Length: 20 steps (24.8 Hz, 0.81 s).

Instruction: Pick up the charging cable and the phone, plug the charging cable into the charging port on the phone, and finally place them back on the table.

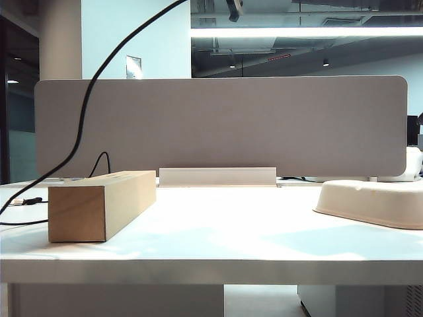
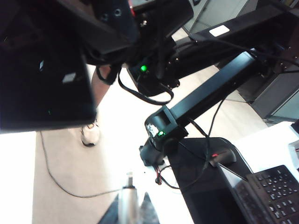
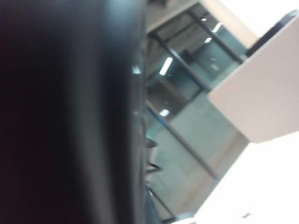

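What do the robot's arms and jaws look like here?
In the left wrist view, boxy matte black arm links carry small green lights, loose black cables and a white label. Which arm this is, I cannot tell. The left gripper and right gripper are outside the exterior view, and their jaws are not clear; a dark blur fills the right wrist view.

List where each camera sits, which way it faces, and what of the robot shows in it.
Exterior view: low at the front edge of the table, facing the grey divider; shows the cardboard box, the cream tray and the charging cable; no arm or end effector.
Left wrist view: turned away from the table, toward the floor and a black robot arm; the left end effector sits nearest the camera, shut.
Right wrist view: tilted, facing the divider; a dark blur covers half, and the right end effector is indiscernible.
Shared: the exterior and right wrist views both show the divider.
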Motion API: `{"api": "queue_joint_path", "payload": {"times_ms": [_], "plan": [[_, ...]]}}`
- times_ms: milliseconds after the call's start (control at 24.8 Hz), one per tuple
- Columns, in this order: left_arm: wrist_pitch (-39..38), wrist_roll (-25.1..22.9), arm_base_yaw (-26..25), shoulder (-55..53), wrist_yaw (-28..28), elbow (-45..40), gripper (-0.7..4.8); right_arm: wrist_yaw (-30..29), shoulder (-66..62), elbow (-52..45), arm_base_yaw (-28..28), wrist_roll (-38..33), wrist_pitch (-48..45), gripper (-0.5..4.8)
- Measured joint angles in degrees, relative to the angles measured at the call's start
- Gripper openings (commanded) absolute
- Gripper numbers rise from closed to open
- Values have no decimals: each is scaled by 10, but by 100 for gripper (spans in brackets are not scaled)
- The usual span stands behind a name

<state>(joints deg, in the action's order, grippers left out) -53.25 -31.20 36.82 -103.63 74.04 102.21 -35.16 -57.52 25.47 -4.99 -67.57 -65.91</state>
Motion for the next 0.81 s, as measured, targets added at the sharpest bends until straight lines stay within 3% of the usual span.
{"api": "queue_joint_path", "payload": {"times_ms": [322, 806], "plan": [[110, 94, 1, 0, 2, 0, -6, -30, 0, 0, -1, -32, -32, -8], [122, 128, 29, -30, 13, -1, -6, -28, 0, 0, 0, -32, -41, -8]]}}
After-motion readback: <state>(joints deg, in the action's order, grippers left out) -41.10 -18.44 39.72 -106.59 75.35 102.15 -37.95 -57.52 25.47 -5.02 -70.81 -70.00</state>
